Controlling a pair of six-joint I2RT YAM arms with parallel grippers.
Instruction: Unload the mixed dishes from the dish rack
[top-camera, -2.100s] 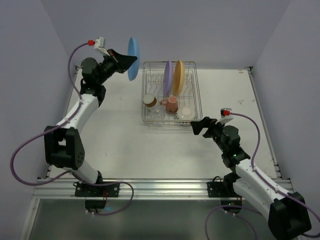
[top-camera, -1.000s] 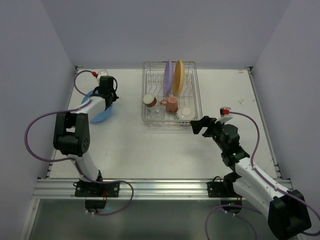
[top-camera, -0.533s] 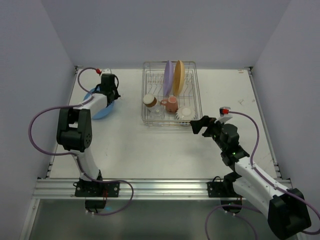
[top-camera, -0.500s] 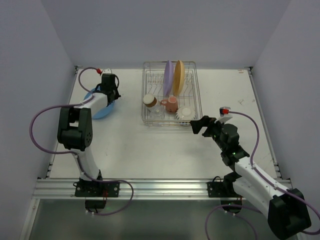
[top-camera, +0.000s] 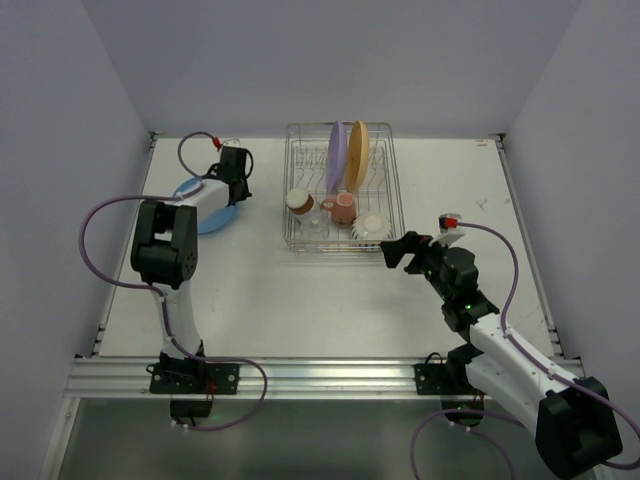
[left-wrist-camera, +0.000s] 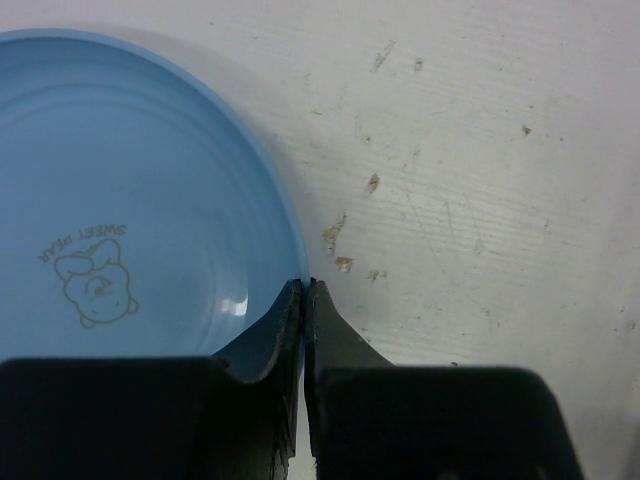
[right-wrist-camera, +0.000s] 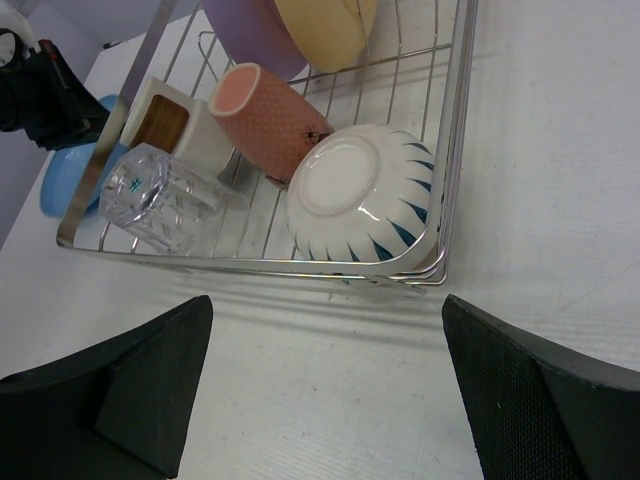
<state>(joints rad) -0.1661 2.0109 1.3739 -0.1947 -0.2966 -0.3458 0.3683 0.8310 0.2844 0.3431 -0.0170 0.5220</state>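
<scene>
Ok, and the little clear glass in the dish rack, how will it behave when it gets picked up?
The clear glass looks hard and smooth-walled, so it is probably stiff but slippery in a grip. It is see-through, so likely fragile if squeezed or dropped. It sits close beside the brown cup in the dish rack, so lifting may bump that.

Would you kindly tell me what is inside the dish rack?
A purple plate, yellow plate, brown cup, pink mug, white bowl and clear glass. Anything beneath the white bowl is hidden.

blue plate (left-wrist-camera: 120, 180): glossy plastic | dish rack (right-wrist-camera: 250, 263): shiny wire | table (left-wrist-camera: 480, 150): matt, scuffed
</scene>
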